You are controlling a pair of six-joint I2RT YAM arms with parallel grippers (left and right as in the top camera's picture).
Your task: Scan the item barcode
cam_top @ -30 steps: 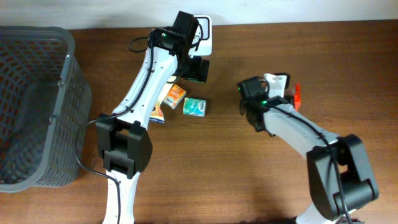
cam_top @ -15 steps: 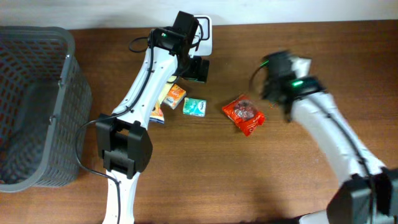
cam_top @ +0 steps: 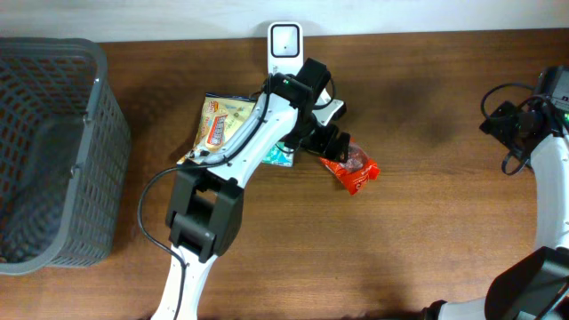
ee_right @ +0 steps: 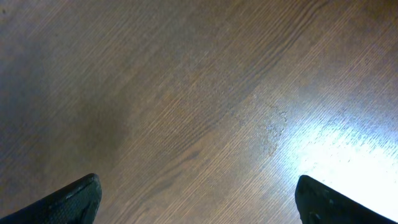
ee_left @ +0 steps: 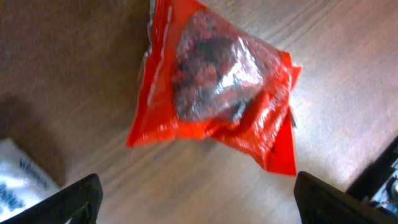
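The left tool (cam_top: 331, 144) is hovering, jaws spread wide and grasping nothing, over a red snack packet (ee_left: 214, 93) that is lying flat on the table (cam_top: 427, 249) at five o'clock from the white scanner (cam_top: 284, 40), while the right tool (ee_right: 199, 202), likewise released, is hanging near the table's three o'clock edge.

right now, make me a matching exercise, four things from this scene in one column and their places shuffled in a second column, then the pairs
Things
1 grey basket
2 white scanner
3 red snack bag
4 right gripper

Places
a below the open left gripper
b far left of the table
c far right, open, holding nothing
d back edge, middle

Pairs: 1-b, 2-d, 3-a, 4-c
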